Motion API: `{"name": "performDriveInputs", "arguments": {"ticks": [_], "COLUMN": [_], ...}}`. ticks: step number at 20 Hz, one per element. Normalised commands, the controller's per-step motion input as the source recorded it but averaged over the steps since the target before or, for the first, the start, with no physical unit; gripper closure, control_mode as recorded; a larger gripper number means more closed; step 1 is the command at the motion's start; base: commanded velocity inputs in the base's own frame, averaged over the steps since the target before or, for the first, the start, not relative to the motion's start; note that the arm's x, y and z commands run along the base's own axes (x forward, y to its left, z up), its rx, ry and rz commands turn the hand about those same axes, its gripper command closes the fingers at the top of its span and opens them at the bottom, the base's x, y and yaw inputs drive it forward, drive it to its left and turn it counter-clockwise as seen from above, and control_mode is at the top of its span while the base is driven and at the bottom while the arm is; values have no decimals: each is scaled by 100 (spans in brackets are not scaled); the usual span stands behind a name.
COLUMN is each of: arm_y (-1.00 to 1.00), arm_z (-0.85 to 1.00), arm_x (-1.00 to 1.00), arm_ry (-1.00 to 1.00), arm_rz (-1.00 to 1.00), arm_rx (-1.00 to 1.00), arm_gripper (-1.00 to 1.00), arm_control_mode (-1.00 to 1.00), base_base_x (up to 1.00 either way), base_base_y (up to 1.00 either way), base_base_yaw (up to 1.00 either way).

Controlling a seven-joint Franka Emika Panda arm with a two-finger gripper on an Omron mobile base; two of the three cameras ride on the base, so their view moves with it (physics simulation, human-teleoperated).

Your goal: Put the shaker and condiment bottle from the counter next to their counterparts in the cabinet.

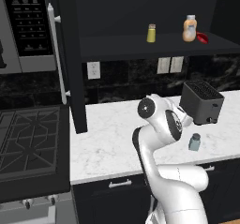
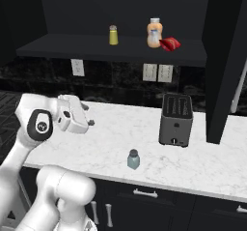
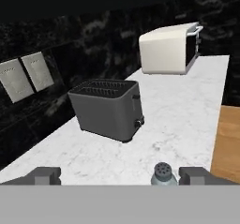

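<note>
The pale blue-grey shaker (image 1: 194,142) (image 2: 133,159) (image 3: 163,174) stands upright near the front edge of the white marble counter (image 2: 111,143). My gripper (image 2: 88,115) (image 3: 121,176) hangs open and empty above the counter, left of the shaker and apart from it. In the hand view the shaker sits low, close to the right fingertip (image 3: 197,175). The red condiment bottle (image 1: 202,37) (image 2: 169,43) lies on its side on the dark cabinet shelf (image 2: 72,49), touching or nearly touching the orange-beige white-capped bottle (image 1: 189,28) (image 2: 154,33). The yellow shaker (image 1: 151,33) (image 2: 113,35) stands further left on that shelf.
A dark grey toaster (image 1: 202,102) (image 2: 176,120) (image 3: 108,108) stands behind the shaker. A white appliance (image 3: 168,49) sits at the counter's far end. The open cabinet door (image 1: 70,54) with its white handle (image 1: 56,54) hangs at left, beside a stove (image 1: 28,143). Wall outlets (image 2: 157,72) line the backsplash.
</note>
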Motion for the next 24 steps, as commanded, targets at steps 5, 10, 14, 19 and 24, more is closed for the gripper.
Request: {"name": "performDriveInputs", "arguments": {"ticks": [5, 10, 14, 19, 24], "arm_y": [-2, 13, 14, 0, -26], "arm_z": [-36, -84, -56, -4, -30], "arm_x": [0, 0, 0, 3, 16], "arm_ry": [4, 0, 3, 0, 0], "arm_rz": [-22, -80, -70, -2, 5], "arm_rx": [-5, 0, 0, 0, 1], "arm_gripper": [-100, -100, -100, -100, -100], "arm_control_mode": [-100, -100, -100, -100, -100], "base_base_x": [0, 0, 0, 0, 0], "base_base_y": [0, 0, 0, 0, 0], "base_base_yaw": [0, 0, 0, 0, 0]}}
